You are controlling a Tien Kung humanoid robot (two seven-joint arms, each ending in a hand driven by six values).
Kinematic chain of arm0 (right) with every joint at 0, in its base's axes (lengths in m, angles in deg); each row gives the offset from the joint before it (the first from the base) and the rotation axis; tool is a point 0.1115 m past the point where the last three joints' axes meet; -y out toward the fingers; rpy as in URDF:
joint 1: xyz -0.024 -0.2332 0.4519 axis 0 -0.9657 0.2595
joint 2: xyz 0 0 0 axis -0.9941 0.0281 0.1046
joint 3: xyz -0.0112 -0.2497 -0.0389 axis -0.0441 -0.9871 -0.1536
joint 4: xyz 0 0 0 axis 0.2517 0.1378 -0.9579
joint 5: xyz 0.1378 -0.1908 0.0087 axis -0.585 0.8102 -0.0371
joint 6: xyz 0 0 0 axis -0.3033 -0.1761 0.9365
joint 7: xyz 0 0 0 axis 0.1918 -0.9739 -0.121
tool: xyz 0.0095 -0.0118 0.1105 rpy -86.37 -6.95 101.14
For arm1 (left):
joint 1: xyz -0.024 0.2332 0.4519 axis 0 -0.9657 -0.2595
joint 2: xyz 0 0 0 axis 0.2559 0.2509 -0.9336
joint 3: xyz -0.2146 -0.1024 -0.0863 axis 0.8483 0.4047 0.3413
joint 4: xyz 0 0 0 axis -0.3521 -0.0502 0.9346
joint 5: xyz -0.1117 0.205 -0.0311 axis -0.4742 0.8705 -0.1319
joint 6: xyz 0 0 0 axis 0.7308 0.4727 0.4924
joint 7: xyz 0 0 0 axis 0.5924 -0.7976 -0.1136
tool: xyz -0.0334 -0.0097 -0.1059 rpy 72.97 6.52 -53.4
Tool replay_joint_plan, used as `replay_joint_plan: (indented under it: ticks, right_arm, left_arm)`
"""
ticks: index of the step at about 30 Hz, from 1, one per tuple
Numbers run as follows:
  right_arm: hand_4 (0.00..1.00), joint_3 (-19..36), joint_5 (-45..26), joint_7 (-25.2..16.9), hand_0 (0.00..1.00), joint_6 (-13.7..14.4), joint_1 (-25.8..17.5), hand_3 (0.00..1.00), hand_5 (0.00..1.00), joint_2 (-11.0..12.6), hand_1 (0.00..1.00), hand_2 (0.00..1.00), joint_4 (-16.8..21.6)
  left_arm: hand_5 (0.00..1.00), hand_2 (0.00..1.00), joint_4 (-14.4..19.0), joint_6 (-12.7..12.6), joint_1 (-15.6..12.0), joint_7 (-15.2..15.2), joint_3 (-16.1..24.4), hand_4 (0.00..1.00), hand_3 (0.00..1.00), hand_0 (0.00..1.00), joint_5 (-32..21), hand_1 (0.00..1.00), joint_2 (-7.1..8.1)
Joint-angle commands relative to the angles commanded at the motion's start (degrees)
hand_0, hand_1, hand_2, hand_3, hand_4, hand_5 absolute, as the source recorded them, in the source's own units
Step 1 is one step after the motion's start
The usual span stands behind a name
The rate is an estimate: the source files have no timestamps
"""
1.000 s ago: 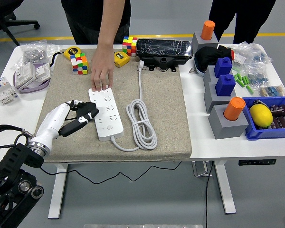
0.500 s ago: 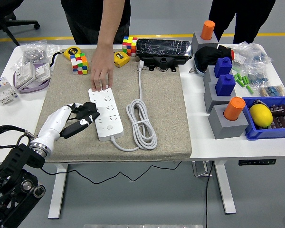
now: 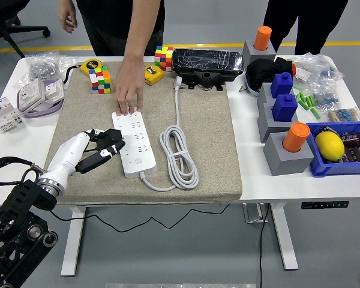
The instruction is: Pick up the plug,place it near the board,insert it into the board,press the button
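The left hand (image 3: pixel 102 147) sits on the grey mat (image 3: pixel 210 150) just beside the left edge of the white power strip (image 3: pixel 134 144), its fingers curled around a black plug (image 3: pixel 112 144). The plug touches or hangs just over the strip's left edge; which of the 2 I cannot tell. A person's hand (image 3: pixel 129 90) presses down on the strip's far end, holding it in place. The strip's white cable (image 3: pixel 179 153) lies coiled just to its right. The right arm is not in view.

The step in hand looks like seating the plug in a socket. To do it well, the hand probably needs to bring the prongs square over 1 socket near the strip's middle, keep the plug upright, then push straight down. A tilted push would likely skid off the smooth face. The button near the strip's close end should stay reachable afterwards.
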Motion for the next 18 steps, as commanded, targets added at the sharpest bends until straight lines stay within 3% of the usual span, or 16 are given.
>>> replay_joint_plan:
  ticks: [18]
  right_arm:
    - [0.998,0.4,0.1,-0.1,0.826,-0.1,0.4,0.804,0.998,0.0,0.768,0.759,0.0]
  left_arm:
    - [0.998,0.78,-2.2,0.2,1.7,-0.5,-1.4,0.998,0.762,0.845,-0.3,0.806,-0.45]
